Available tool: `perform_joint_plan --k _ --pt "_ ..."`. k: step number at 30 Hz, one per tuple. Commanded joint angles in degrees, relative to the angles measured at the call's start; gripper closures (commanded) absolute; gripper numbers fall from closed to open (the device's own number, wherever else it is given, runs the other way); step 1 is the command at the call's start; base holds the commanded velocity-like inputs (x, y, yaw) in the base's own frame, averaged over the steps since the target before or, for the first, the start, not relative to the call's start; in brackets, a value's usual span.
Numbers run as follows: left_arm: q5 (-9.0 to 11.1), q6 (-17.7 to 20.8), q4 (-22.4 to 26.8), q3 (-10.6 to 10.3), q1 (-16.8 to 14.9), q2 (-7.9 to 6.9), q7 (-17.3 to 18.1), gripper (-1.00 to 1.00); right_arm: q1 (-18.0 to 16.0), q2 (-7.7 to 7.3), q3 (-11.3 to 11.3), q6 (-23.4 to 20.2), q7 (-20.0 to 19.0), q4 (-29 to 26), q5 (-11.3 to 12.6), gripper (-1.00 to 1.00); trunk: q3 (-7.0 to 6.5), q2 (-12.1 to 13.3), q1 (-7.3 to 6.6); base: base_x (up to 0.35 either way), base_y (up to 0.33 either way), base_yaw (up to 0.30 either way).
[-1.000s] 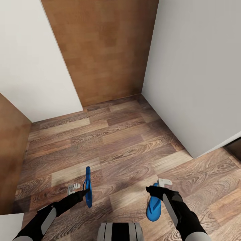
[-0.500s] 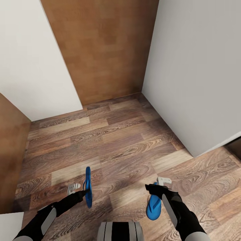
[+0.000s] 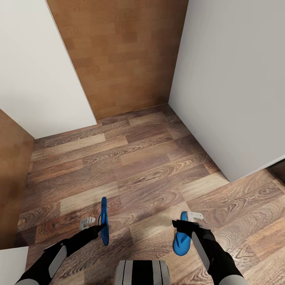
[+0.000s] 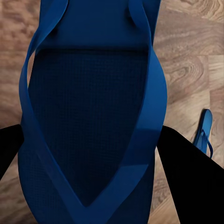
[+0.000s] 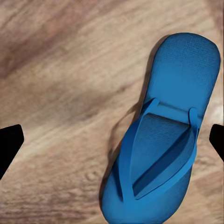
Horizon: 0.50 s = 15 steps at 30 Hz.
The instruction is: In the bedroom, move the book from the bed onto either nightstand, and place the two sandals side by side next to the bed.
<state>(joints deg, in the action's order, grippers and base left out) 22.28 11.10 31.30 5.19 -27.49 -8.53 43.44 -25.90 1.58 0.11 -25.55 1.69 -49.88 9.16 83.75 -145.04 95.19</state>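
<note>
One bright blue sandal [image 3: 103, 221] hangs edge-on above the wood floor, with my left gripper [image 3: 100, 227] shut on it. In the left wrist view that sandal [image 4: 88, 116] sits close up between the two dark fingers. The other sandal [image 3: 180, 240] lies flat on the floor, straps up, below my right gripper [image 3: 185, 222]. The right wrist view looks down on this sandal [image 5: 161, 140], and the right gripper [image 5: 113, 140] stands wide open above it, fingers well apart from it. It also appears small in the left wrist view as a sandal [image 4: 204, 133] on the planks. The bed, book and nightstand are out of view.
White walls [image 3: 237, 79] close in on the right and at the far left [image 3: 35, 79]. A brown wooden door panel [image 3: 122, 55] stands ahead and another brown panel [image 3: 12, 186] is at my left. My base [image 3: 142, 273] is at the bottom edge.
The right sandal now reaches further past the right gripper's fingers. The whole view has shifted slightly, so the camera moved. The left arm and its sandal hold the same pose.
</note>
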Motion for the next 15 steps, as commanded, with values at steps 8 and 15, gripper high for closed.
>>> perform_joint_plan --k 8,15 --pt "0.5 0.6 0.0 0.1 0.0 0.0 0.2 1.0 0.0 0.0 -0.2 4.5 0.4 0.0 0.4 -1.0 0.03 0.0 -0.01 0.0 0.0 0.0" --pt "0.5 0.6 0.0 0.1 0.0 0.0 0.2 1.0 0.0 0.0 -0.2 4.9 0.4 0.0 0.4 -1.0 0.03 0.0 -0.01 0.0 0.0 0.0"
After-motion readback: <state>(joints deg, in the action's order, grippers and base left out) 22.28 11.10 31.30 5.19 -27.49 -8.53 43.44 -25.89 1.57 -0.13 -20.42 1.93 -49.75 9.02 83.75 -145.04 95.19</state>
